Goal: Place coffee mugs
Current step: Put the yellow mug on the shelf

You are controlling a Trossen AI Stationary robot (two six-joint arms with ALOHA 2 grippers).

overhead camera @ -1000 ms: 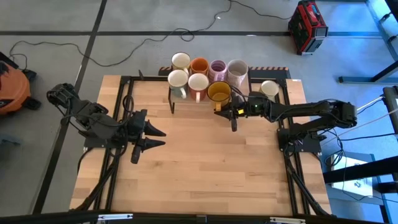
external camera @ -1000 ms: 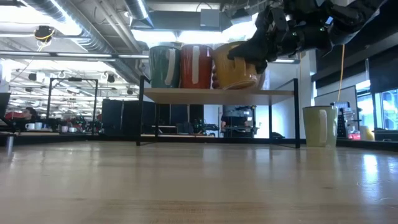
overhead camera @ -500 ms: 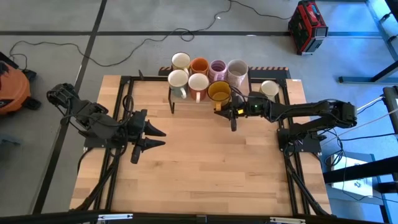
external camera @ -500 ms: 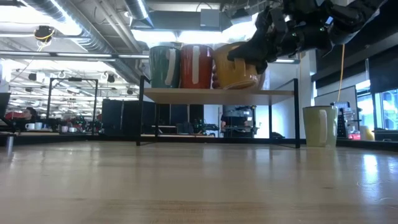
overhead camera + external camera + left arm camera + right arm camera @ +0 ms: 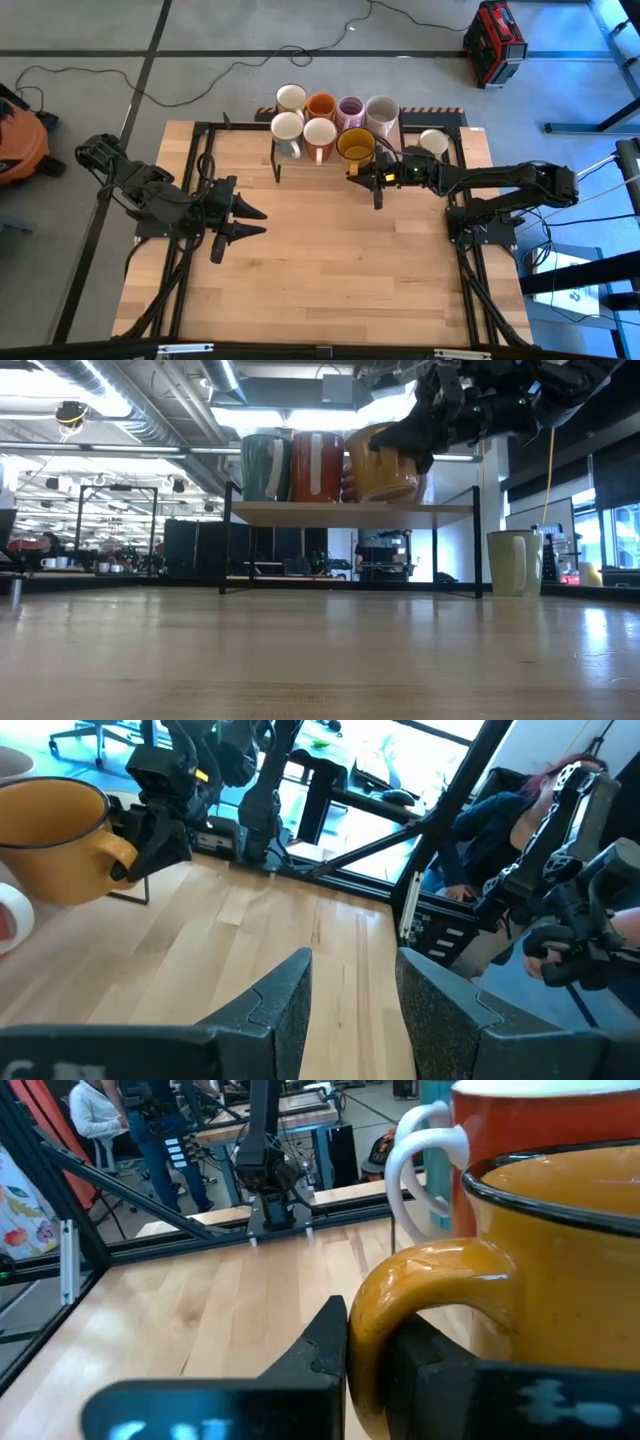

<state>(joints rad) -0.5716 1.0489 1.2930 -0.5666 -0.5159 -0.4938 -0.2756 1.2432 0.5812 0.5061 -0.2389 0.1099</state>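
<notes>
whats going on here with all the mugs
The right gripper is shut on the handle of the amber-yellow mug, holding it at the front of the raised shelf beside six other mugs. A cream mug stands apart on the table. The left gripper waits open over the table's left.

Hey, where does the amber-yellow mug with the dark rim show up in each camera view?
High view: the amber-yellow mug with the dark rim sits at the right front of the mug cluster.
Low view: upper middle, above the shelf.
Left wrist view: far left.
Right wrist view: fills the right side.
Shared landmark: the right gripper is shut on its handle in all four views. The left gripper waits open at table left.
</notes>
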